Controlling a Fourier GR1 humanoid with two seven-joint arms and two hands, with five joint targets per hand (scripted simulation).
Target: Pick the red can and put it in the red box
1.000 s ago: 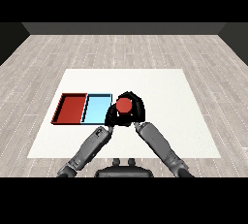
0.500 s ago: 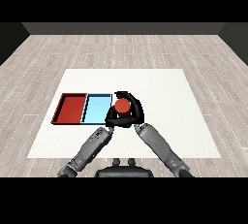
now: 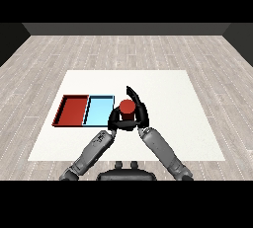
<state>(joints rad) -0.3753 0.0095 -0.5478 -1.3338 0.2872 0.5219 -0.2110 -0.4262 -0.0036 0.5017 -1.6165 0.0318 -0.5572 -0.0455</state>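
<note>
Red can held just right of the two trays on the white table [image 3: 197, 123].

The red tray [image 3: 63, 111] and light blue tray [image 3: 91, 111] touch side by side. The right hand [image 3: 141, 113] is opening at the right side of the red can [image 3: 127, 107], beside the blue tray's right edge; the left hand [image 3: 114, 119] is closed round the can's lower part.

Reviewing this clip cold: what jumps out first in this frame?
The red can draws the eye first, at the table's middle just right of the trays, with the right hand opening at its right side and the left hand close at its lower left. Next come the two trays side by side on the white table: the red tray at far left and the light blue tray between it and the can.
</note>
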